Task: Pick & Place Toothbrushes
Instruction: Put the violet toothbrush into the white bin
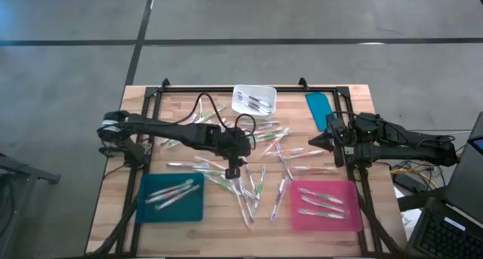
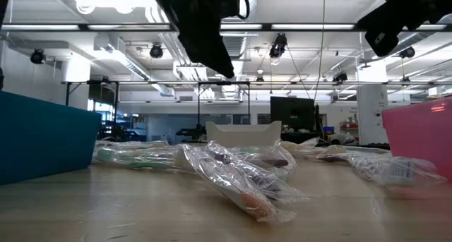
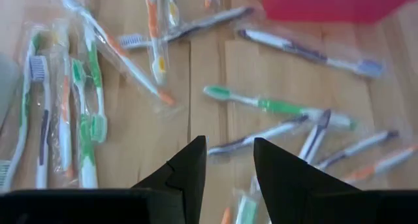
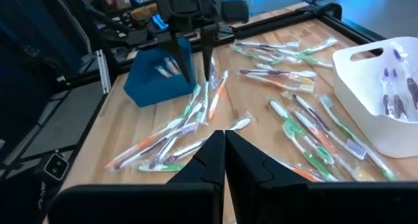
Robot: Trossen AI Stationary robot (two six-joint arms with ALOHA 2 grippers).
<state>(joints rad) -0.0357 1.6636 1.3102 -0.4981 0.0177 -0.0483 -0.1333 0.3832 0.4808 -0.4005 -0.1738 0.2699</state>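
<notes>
Many toothbrushes in clear wrappers [image 1: 264,157] lie scattered flat across the middle of the wooden table, also in the low view [image 2: 240,178] and both wrist views [image 3: 274,106] [image 4: 307,139]. My left gripper [image 1: 233,171] [image 3: 228,152] hangs open over the pile near the table's middle. It is raised clear of the table in the low view [image 2: 212,44], and a dark-handled toothbrush [image 3: 261,136] lies on the wood below the gap. My right gripper [image 1: 311,143] [image 4: 225,142] is shut and empty, hovering above the table's right part.
A teal tray [image 1: 151,214] at the near left and a pink tray [image 1: 349,223] at the near right each hold a few toothbrushes. A white bin [image 1: 240,91] with toothbrushes stands at the far edge, beside a flat teal piece [image 1: 319,109]. Black frame rails [image 1: 226,87] border the table.
</notes>
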